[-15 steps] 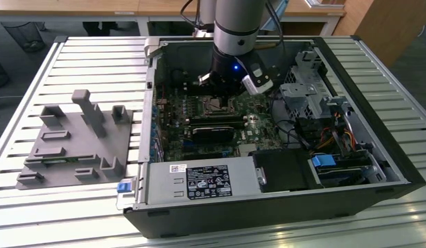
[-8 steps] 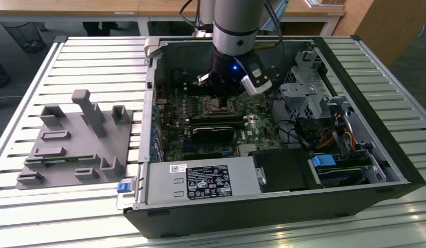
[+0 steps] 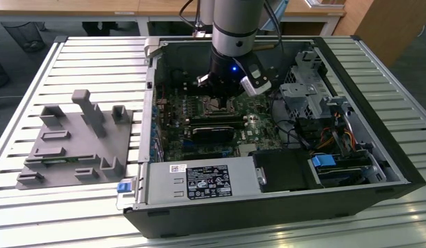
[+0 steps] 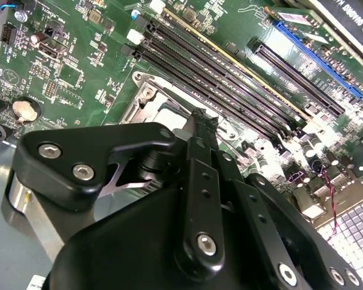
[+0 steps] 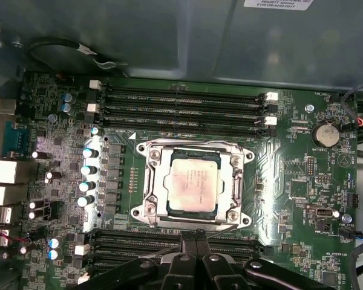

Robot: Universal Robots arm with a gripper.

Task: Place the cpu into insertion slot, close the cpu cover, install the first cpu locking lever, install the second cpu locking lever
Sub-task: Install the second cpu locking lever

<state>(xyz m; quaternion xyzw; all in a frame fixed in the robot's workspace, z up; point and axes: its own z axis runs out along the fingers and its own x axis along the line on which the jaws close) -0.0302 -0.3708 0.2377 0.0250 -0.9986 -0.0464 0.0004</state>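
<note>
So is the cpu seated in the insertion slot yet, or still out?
In. The first wrist view shows the cpu lying flat and square inside the insertion slot, with the cpu cover framing it.

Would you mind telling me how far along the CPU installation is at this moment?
The cpu already sits in the insertion slot, and the cpu cover appears to lie closed around it, its window framing the chip. The end effector hovers beside the socket in the first wrist view, carrying nothing visible. Whether either locking lever is latched cannot be told, so the levers seem to be what is left.
</note>
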